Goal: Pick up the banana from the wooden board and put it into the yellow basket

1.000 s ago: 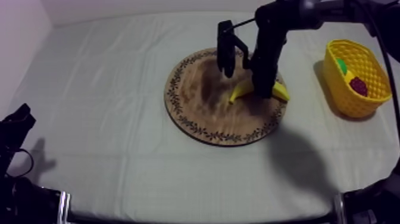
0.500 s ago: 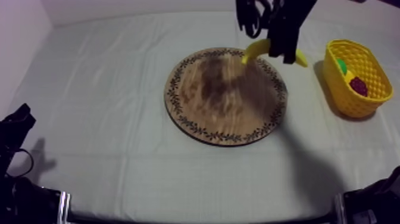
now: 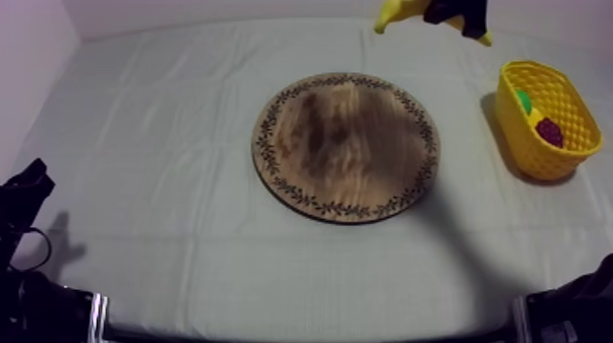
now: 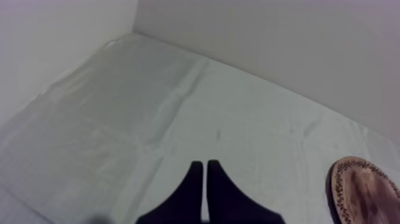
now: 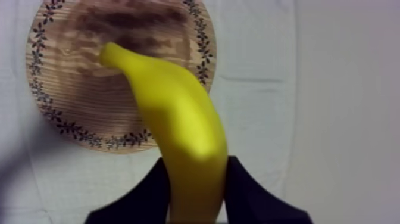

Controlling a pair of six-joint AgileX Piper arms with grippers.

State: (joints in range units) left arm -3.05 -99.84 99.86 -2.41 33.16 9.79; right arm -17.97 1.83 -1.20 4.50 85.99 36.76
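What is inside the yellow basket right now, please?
In the yellow basket lie a green fruit and a dark red fruit; its walls hide their lower parts. The banana is not in it.

banana [image 3: 398, 12] lifted off wooden board [image 3: 347, 146], carried higher by right gripper [image 5: 195, 179]

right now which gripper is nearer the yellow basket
Right. The right gripper, jaws shut on the banana, hangs near the table's far edge, close to the yellow basket; the left gripper sits at the near left corner, across the wooden board.
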